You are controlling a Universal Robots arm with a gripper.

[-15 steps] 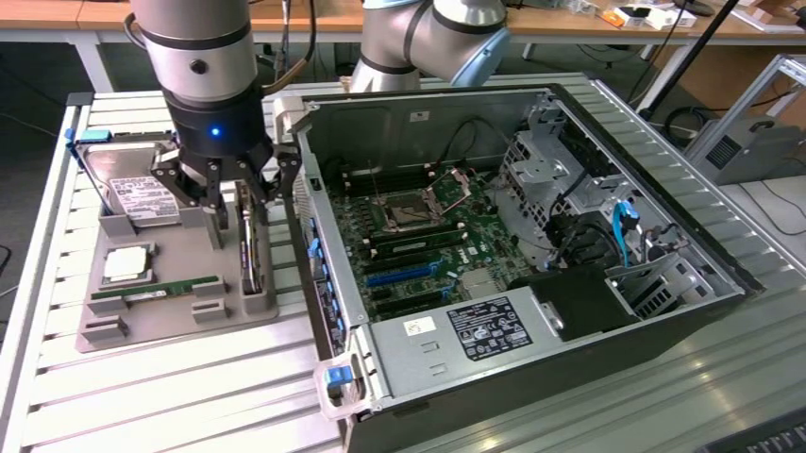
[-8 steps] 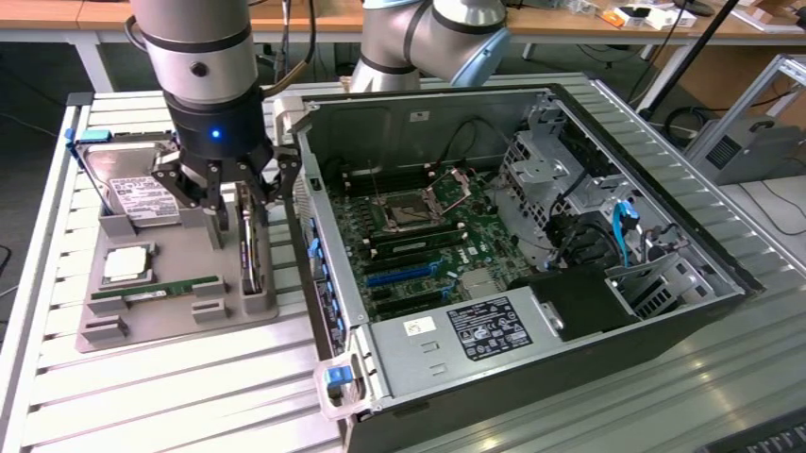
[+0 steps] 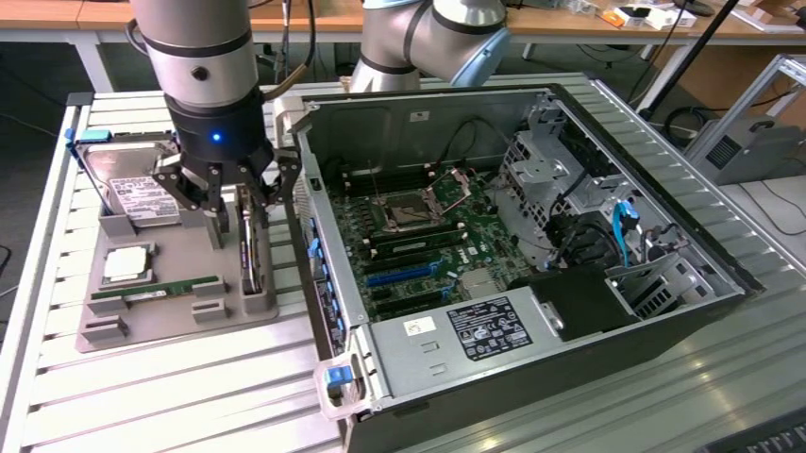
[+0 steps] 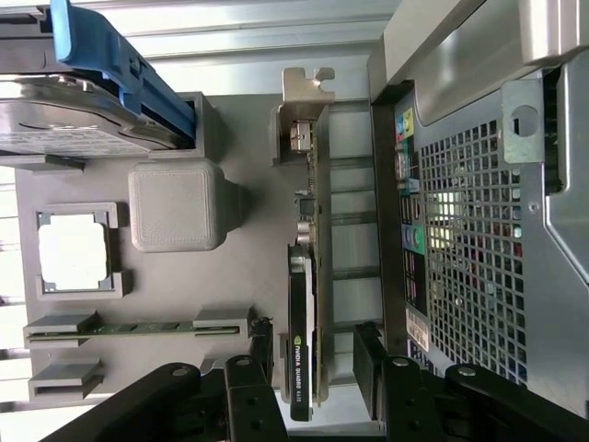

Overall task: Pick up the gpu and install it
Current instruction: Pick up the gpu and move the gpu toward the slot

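Above holder tray (image 3: 164,326), arm (image 3: 202,57) vertical, pincer (image 3: 245,219) pointing straight down, spread wide. gpu (image 3: 259,269) on edge between fingers (image 4: 370,359), gap each side. Computer case (image 3: 403,113) just beside.

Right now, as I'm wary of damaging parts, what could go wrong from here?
The open jaws straddle the gpu, which stands on edge in the gray tray; closing off-centre could tilt or scrape it. The computer case wall sits close beside the card, so the jaw on that side might graze it.
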